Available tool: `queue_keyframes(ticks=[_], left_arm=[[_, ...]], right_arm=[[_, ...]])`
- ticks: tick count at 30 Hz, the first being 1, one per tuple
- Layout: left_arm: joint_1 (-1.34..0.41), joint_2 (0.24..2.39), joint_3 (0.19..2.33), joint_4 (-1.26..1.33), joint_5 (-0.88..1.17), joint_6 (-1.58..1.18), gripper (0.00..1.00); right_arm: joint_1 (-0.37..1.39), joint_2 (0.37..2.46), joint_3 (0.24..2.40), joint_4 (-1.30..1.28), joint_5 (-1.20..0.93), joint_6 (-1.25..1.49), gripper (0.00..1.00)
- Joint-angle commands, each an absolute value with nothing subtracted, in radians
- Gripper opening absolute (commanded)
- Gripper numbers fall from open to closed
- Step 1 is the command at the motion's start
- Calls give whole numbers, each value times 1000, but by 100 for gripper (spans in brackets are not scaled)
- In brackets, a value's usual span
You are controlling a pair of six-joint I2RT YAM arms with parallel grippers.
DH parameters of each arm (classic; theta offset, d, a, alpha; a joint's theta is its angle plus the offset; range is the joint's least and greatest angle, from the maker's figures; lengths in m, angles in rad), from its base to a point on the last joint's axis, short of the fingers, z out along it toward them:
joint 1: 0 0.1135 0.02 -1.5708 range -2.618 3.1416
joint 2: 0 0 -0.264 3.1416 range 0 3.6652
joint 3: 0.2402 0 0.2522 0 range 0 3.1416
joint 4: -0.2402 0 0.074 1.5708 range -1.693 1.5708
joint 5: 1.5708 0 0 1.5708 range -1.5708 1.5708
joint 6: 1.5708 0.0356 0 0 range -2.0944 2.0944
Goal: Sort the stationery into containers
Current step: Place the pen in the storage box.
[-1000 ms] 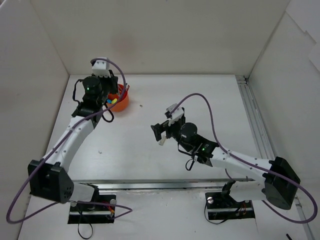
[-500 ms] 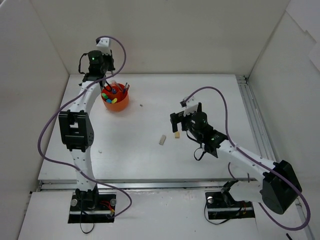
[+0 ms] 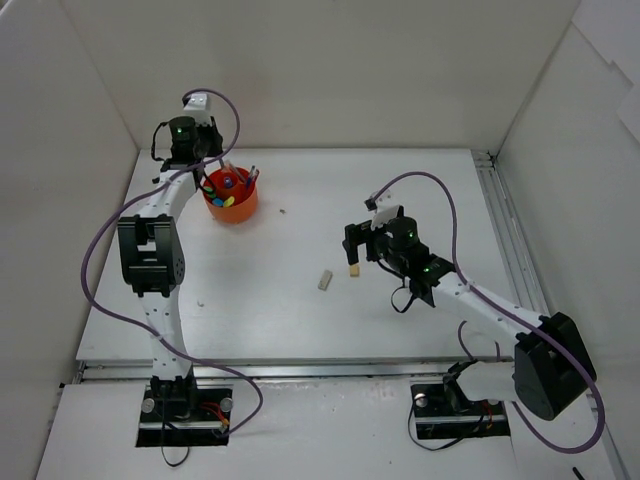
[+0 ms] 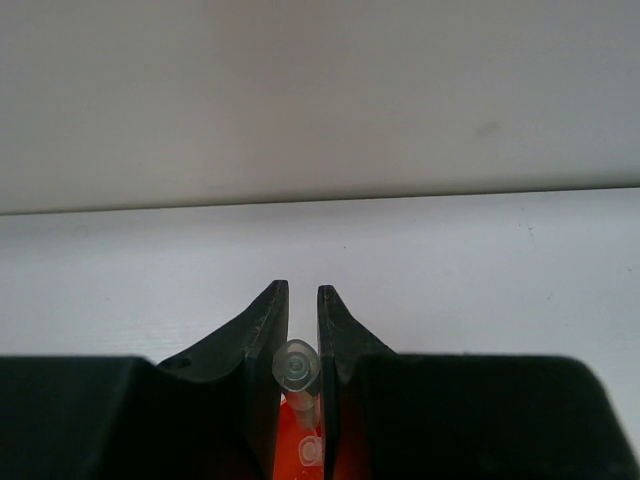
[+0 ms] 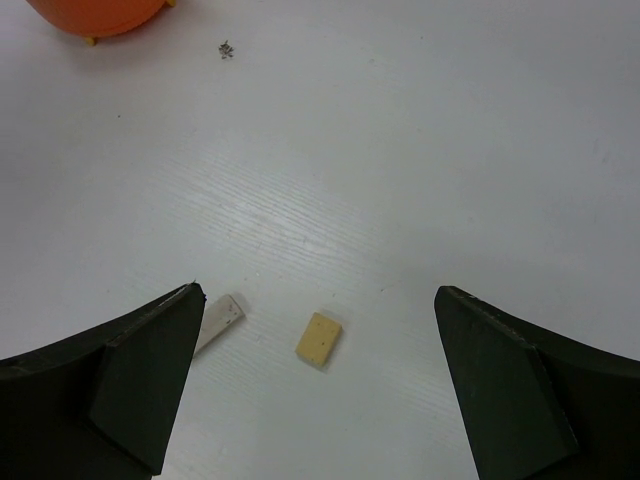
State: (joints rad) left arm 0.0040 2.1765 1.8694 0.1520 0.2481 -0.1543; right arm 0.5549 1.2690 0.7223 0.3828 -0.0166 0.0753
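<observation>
The orange organizer point(image 3: 231, 197) stands at the table's far left with several coloured pens and highlighters upright in it. My left gripper point(image 3: 205, 167) hangs just over its left rim, shut on a clear tube point(image 4: 296, 368) that points down at the orange plastic point(image 4: 288, 450). Mid-table lie a yellow eraser point(image 3: 353, 269) and a whitish eraser point(image 3: 324, 280). My right gripper point(image 3: 357, 247) hovers open just behind them. In the right wrist view the yellow eraser point(image 5: 320, 339) sits between the wide fingers of the right gripper point(image 5: 320, 292), and the whitish eraser point(image 5: 220, 320) lies by the left finger.
A small dark speck point(image 3: 282, 211) lies on the white table right of the organizer point(image 5: 95, 15). White walls enclose the table on the left, back and right, and a metal rail point(image 3: 505, 230) runs along the right side.
My left arm has swung upright over the organizer's back left with the tube. My right gripper has drawn back to the right, uncovering the two erasers.
</observation>
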Motion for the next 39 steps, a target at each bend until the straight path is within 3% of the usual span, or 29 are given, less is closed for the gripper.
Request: queue_keyframes(ticks=[1, 9, 26, 31, 35, 39], left_arm=[[23, 2177, 1907, 294, 343, -236, 0], [43, 2209, 1879, 373, 437, -296, 0], [12, 2256, 1925, 241, 367, -235, 0], [12, 2252, 1937, 218, 364, -244, 7], [12, 2249, 1922, 219, 377, -244, 3], [12, 2243, 1919, 203, 379, -236, 8]], right_arm=[[543, 1267, 772, 423, -43, 92, 98], [534, 1269, 770, 420, -34, 94, 98], [531, 1275, 772, 423, -26, 94, 98], [529, 1259, 764, 422, -29, 95, 98], [529, 1235, 750, 423, -23, 97, 98], [529, 1215, 736, 426, -14, 97, 98]])
